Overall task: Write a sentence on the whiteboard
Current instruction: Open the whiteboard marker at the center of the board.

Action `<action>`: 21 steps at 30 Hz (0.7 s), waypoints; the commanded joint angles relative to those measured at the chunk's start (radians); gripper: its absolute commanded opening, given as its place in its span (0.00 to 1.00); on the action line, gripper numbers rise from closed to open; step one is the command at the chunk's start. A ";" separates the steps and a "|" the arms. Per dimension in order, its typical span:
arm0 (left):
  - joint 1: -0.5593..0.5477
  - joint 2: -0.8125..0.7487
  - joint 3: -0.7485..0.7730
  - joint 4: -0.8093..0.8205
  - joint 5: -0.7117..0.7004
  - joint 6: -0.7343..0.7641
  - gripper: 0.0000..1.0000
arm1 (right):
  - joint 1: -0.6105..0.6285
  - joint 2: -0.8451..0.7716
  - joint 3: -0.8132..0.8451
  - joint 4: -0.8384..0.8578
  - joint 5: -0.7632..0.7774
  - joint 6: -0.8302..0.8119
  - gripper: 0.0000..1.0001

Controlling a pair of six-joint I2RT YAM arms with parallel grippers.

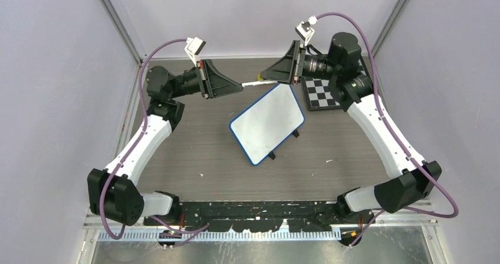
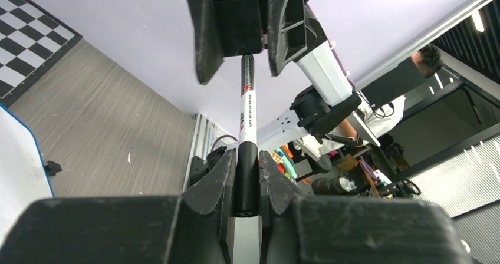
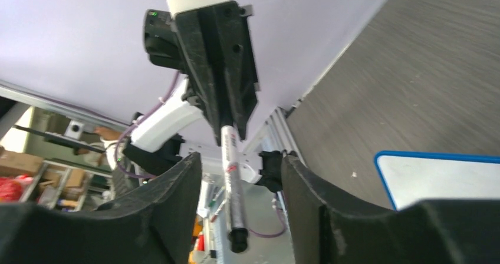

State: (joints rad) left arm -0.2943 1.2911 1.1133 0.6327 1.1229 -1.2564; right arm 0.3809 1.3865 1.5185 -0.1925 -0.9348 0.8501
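Seen from above, the whiteboard [image 1: 268, 122] is set slantwise at the middle of the desk [image 1: 194, 152], propped on small black feet. A checkered board [image 1: 321, 93] is laid beside its far right corner, and a marker [image 1: 259, 83] is held near its far corner. From the left wrist, the marker's black end is pinched by the left pincer [image 2: 246, 158]. From the right wrist, the right pincer [image 3: 240, 164] is spread, with the marker left untouched between its fingers.
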 commanded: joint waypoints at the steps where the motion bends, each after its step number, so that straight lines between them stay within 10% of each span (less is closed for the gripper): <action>1: -0.018 -0.005 -0.012 0.060 -0.031 -0.013 0.00 | 0.025 0.004 0.010 0.213 -0.051 0.158 0.50; 21: -0.016 -0.019 0.011 -0.062 -0.085 0.090 0.00 | 0.043 0.002 0.004 0.099 -0.026 0.059 0.46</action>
State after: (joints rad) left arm -0.3122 1.2938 1.1011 0.6041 1.0801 -1.2232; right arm 0.4168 1.4017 1.5063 -0.0750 -0.9634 0.9447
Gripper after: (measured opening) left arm 0.142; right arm 0.482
